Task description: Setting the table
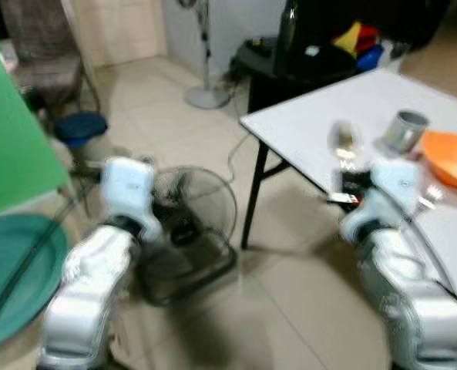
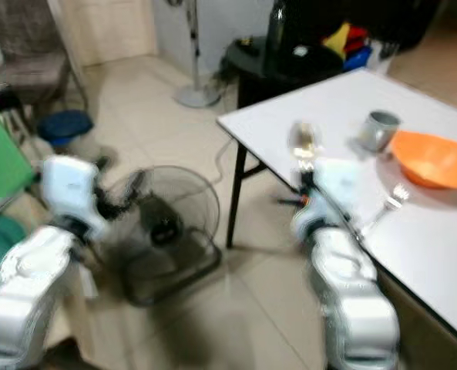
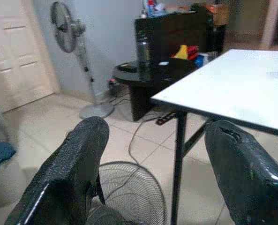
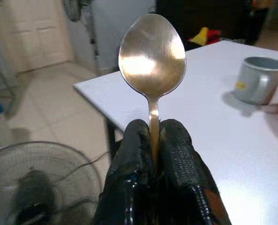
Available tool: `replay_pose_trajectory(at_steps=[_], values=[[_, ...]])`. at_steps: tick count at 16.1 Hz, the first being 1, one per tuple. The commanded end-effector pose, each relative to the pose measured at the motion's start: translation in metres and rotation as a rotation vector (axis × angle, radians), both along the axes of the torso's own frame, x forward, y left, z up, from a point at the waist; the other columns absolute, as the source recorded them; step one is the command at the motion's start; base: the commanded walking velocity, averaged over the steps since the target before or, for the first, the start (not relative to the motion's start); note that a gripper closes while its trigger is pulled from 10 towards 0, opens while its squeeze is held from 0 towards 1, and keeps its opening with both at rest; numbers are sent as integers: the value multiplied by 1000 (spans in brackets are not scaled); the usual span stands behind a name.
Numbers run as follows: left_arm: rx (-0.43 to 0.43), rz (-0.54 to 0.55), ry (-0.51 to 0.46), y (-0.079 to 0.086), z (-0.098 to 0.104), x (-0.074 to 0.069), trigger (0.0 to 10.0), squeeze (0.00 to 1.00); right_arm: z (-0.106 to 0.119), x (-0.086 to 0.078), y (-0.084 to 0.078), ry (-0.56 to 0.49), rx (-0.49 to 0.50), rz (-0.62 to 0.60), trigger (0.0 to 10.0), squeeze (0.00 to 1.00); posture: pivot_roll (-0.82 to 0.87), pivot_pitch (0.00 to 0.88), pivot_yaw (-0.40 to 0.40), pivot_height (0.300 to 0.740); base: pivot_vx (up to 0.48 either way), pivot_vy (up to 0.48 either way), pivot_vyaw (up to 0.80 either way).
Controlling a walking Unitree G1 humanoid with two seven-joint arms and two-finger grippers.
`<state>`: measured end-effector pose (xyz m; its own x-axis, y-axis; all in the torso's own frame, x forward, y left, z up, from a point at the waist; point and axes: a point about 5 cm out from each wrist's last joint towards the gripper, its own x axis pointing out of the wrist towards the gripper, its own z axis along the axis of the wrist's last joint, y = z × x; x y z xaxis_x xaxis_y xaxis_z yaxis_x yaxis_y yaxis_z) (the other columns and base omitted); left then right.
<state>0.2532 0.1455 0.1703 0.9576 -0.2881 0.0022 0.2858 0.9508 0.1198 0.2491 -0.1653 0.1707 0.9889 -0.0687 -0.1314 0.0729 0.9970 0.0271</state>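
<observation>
Right gripper (image 4: 154,140) pinched tight on shiny metal spoon (image 4: 152,56), bowl up, hovering by white table (image 4: 214,140) edge. Grey metal mug (image 4: 259,79), orange plastic bowl (image 1: 451,158), fork (image 1: 430,196) there. Left gripper (image 3: 157,173) spread wide, holding nothing, over floor fan (image 1: 186,231).

You see the desk (image 1: 320,123) at the right of the frame, with a cup (image 1: 404,130) on it and a bowl (image 1: 451,158) just right of the cup. A fork (image 1: 429,197) lies below the bowl. A floor fan (image 1: 183,231) lies lower centre, left of the desk.
</observation>
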Motion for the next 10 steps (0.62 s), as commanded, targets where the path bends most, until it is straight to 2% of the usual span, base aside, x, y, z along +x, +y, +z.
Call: replay_pose_trajectory(at_steps=[1, 10], values=[[17, 32, -21, 10, 5, 0, 10000, 0, 6, 2, 10, -33, 21, 44, 10000, 0, 89, 0, 19, 740, 330, 0, 0], [22, 28, -21, 13, 4, 0, 10000, 0, 5, 2, 13, -29, 21, 61, 10000, 0, 92, 0, 22, 740, 335, 0, 0]])
